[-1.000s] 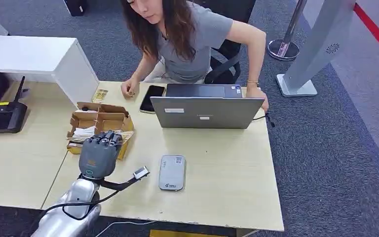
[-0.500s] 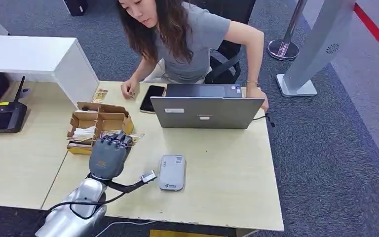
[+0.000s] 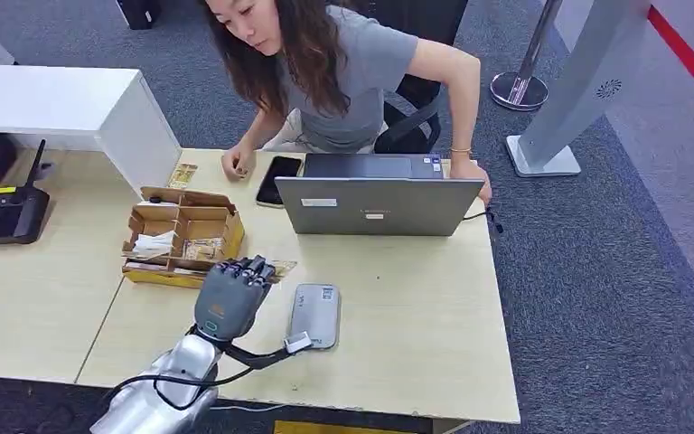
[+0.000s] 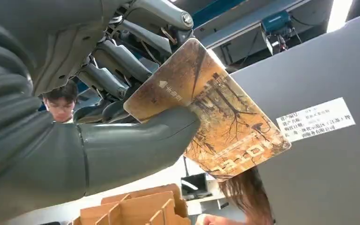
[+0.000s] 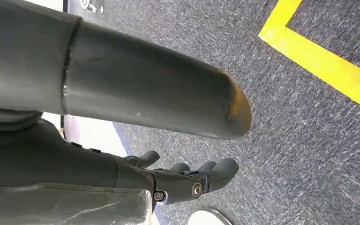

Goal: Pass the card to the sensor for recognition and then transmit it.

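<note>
Now my left hand (image 3: 229,301) pinches the brown tree-printed plastic card (image 4: 211,117) between thumb and fingers, face outward so it can be read, hovering just beside the flat grey sensor pad (image 3: 315,315) on the pale wooden tabletop (image 3: 416,316). Right hand (image 5: 187,180) hangs loose, holding nothing.

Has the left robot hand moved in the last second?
Yes. The left robot hand has moved right, away from the cardboard box, toward the grey sensor.

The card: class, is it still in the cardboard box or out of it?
Out. The left hand holds the card between thumb and fingers, clear of the cardboard box, near the grey sensor.
</note>
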Robot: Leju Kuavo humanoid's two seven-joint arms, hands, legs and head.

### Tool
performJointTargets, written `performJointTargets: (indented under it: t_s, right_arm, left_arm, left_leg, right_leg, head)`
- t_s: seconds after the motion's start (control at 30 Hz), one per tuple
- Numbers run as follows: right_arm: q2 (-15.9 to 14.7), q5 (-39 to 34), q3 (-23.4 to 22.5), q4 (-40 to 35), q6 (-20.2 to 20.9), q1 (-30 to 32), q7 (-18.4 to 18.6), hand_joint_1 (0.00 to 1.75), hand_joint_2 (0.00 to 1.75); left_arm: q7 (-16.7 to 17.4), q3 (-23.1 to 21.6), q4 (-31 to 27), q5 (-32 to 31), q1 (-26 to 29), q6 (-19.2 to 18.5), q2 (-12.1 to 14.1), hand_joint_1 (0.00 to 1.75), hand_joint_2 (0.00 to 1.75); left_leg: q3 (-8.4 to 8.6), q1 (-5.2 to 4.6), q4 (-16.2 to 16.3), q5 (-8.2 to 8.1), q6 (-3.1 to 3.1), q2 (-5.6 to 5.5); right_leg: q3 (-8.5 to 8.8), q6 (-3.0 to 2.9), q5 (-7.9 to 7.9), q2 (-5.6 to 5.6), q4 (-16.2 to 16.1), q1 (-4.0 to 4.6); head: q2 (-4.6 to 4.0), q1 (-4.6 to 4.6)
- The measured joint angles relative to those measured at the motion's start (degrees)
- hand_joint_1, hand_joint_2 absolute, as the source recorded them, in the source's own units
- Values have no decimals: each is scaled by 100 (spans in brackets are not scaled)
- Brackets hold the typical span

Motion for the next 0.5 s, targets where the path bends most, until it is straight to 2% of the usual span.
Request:
performJointTargets:
  t_s: [0.5]
  right_arm:
    - [-2,0,22,0,7,-43,2,0,0]
  left_arm:
    - [-352,-153,72,0,18,-44,-179,175,175]
  left_leg:
    - [0,-3,0,0,0,0]
  right_leg:
    - [1,0,0,0,0,-3]
  head:
    - [0,0]
